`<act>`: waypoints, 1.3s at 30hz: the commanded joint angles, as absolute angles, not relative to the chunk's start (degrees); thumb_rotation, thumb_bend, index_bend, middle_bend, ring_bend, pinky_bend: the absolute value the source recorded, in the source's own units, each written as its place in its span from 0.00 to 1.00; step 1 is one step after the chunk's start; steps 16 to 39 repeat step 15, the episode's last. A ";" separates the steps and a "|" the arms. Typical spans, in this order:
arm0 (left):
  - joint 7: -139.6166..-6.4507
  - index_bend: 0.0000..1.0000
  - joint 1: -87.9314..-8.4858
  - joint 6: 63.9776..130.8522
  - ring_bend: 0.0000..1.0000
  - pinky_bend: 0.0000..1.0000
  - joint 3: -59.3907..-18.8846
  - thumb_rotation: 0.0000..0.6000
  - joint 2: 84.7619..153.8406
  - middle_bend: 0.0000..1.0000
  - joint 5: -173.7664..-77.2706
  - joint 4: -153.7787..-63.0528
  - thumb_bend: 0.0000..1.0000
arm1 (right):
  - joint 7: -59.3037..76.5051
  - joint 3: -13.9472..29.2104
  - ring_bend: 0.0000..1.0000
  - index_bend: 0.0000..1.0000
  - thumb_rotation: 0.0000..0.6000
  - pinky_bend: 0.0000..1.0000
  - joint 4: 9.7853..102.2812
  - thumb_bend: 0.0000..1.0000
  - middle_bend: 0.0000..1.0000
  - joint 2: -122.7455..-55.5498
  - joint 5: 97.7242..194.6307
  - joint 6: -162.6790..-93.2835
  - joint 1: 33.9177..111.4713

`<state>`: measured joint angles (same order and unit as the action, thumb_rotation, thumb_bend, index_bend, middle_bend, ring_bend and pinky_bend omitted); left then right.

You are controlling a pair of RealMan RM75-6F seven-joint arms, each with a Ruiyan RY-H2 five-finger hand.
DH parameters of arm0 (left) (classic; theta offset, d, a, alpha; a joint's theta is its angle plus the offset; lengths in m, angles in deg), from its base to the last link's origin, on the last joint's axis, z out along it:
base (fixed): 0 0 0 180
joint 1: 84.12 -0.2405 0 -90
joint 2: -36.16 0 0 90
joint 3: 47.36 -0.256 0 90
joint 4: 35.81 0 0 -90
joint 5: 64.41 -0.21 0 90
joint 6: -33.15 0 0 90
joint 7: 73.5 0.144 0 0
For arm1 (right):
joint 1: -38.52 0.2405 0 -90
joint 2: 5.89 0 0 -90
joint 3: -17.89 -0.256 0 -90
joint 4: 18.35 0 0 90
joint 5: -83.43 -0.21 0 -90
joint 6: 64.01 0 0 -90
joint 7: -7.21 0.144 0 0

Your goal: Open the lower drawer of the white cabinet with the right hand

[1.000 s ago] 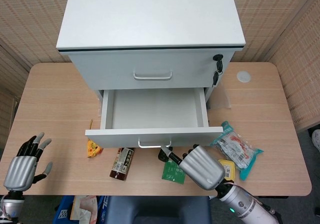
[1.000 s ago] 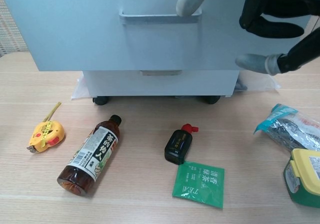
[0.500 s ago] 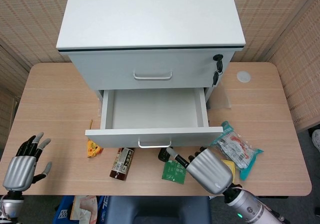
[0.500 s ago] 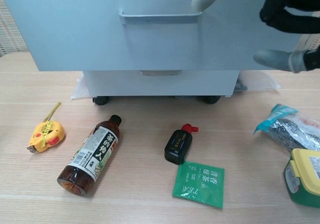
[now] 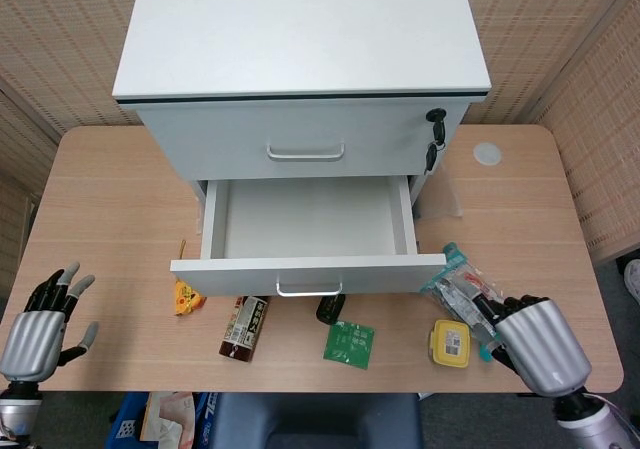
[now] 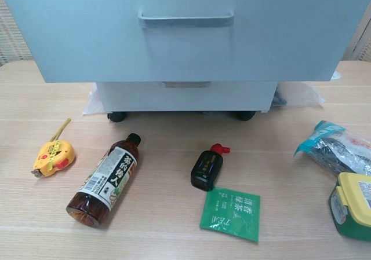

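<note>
The white cabinet (image 5: 300, 49) stands at the back of the table. Its lower drawer (image 5: 308, 231) is pulled out and empty, with its metal handle (image 5: 308, 289) on the front panel; the chest view shows that handle (image 6: 185, 19) close up. The upper drawer (image 5: 305, 139) is closed. My right hand (image 5: 535, 344) hangs at the front right, well off the handle, fingers apart and holding nothing. My left hand (image 5: 42, 324) is at the front left edge, open and empty. Neither hand shows in the chest view.
Under the drawer front lie a yellow tape measure (image 6: 53, 156), a brown bottle (image 6: 104, 180), a small black bottle (image 6: 207, 168) and a green tea packet (image 6: 232, 212). A blue snack bag (image 5: 470, 294) and a yellow-lidded box (image 5: 450, 342) lie beside my right hand.
My right hand has left the drawer handle and swung right and back toward the front right corner. It has gone out of the chest view. The drawer stays pulled out.
</note>
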<state>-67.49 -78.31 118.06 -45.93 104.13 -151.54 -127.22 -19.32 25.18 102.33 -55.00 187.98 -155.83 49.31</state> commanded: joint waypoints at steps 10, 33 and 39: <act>-67.11 0.15 -78.63 119.12 0.03 0.12 -46.01 1.00 104.46 0.00 -152.30 -127.56 0.36 | -4.65 21.94 0.38 0.21 1.00 0.54 79.71 0.32 0.43 -63.31 176.56 -160.50 41.80; -66.98 0.15 -78.81 119.82 0.04 0.12 -46.05 1.00 104.76 0.00 -152.88 -127.41 0.36 | -2.05 21.17 0.35 0.21 1.00 0.51 74.86 0.31 0.40 -66.27 174.53 -159.38 40.75; -66.98 0.15 -78.81 119.82 0.04 0.12 -46.05 1.00 104.76 0.00 -152.88 -127.41 0.36 | -2.05 21.17 0.35 0.21 1.00 0.51 74.86 0.31 0.40 -66.27 174.53 -159.38 40.75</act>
